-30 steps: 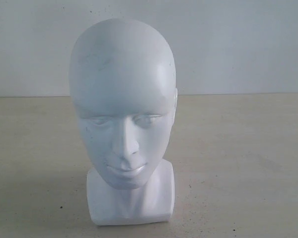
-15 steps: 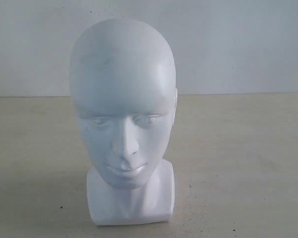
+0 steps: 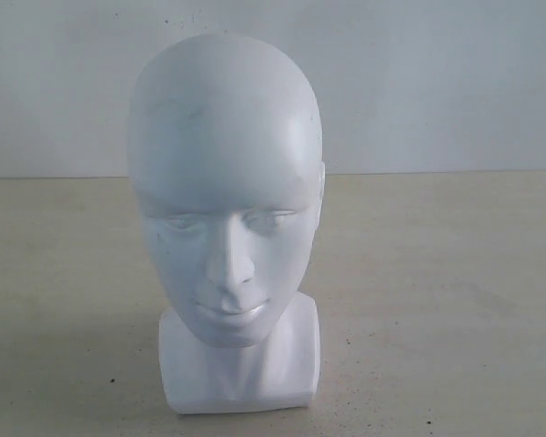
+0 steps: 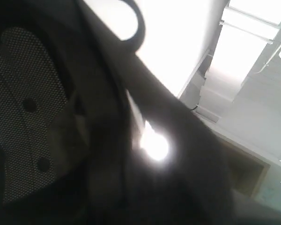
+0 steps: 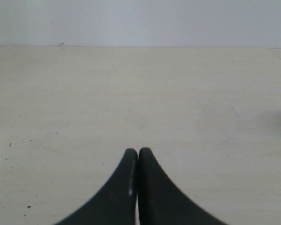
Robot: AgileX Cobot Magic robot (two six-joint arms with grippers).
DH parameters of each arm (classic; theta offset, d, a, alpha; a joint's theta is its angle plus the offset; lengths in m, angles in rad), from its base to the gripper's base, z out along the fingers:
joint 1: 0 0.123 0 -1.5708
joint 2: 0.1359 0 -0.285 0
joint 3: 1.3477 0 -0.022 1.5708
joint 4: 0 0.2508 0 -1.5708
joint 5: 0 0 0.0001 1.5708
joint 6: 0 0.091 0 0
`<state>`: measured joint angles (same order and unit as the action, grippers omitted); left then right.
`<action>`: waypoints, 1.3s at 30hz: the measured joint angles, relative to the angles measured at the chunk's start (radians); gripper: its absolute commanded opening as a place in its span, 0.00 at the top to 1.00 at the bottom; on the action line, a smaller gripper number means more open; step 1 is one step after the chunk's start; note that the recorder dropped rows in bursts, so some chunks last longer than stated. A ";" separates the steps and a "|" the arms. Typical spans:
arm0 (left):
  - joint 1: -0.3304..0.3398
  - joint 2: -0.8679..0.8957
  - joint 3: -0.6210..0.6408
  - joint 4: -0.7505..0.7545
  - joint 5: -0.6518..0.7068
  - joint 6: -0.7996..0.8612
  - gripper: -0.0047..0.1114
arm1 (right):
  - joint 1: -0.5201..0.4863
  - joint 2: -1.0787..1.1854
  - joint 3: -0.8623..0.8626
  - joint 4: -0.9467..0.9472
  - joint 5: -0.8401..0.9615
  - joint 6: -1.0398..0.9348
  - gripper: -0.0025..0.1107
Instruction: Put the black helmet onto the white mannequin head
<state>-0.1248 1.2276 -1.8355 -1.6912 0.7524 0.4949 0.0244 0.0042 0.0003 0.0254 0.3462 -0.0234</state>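
Note:
The white mannequin head (image 3: 226, 182) stands upright on its blocky neck base, facing the exterior camera, with nothing on it. The black helmet (image 4: 84, 140) fills the left wrist view at very close range. Its dark shell edge and mesh-patterned padded lining (image 4: 23, 108) show against the ceiling. My left gripper's fingers are lost in that dark mass, but the helmet sits right at the jaws and is raised, so the gripper is holding it. My right gripper (image 5: 138, 152) is shut, its fingertips touching with nothing between them, low over bare table. Neither gripper shows in the exterior view.
The beige table (image 3: 437, 300) stretches back to a pale wall (image 3: 437, 82). Bright ceiling panels (image 4: 253, 28) show past the helmet in the left wrist view.

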 measured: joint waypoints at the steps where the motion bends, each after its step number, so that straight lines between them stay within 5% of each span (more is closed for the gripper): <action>1: -0.006 0.000 0.000 0.000 0.004 0.014 0.92 | 0.000 0.000 0.000 0.000 0.000 0.000 0.98; 16: -0.022 -0.002 -0.002 0.000 0.202 0.207 0.92 | 0.000 0.000 0.000 0.000 0.000 0.000 0.98; 28: -0.022 -0.002 -0.002 0.004 0.216 0.365 0.92 | 0.000 0.000 0.000 0.000 0.000 0.000 0.98; 39: -0.024 0.028 -0.002 0.166 0.362 0.425 0.92 | 0.000 0.000 0.000 0.000 0.000 0.000 0.98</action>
<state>-0.1490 1.2555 -1.8376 -1.5248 1.1145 0.9201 0.0244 0.0042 0.0003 0.0254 0.3462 -0.0234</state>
